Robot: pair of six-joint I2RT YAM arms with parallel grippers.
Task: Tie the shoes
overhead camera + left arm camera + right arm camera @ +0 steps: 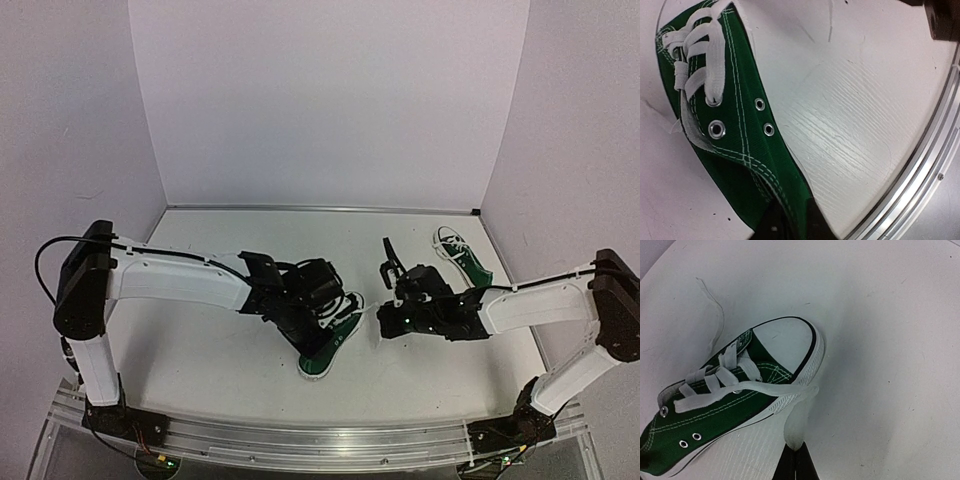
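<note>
Right wrist view: right gripper (796, 462) is pinched shut on the white lace (796, 422), which runs up-left to the shoe (725, 405), toe end nearest this arm. Left gripper (305, 325) sits at the heel; I cannot tell its grip.

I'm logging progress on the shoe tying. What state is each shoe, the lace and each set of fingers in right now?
Near shoe: upright on its sole, laced but untied.
Lace: one end stretched sideways past the toe, pinched at its tip.
Right fingers: shut on the lace.
Left fingers: either side of the near shoe's collar; clamped or not, unclear.
Far shoe: apart at the far right, untouched; laces too small to judge.
</note>
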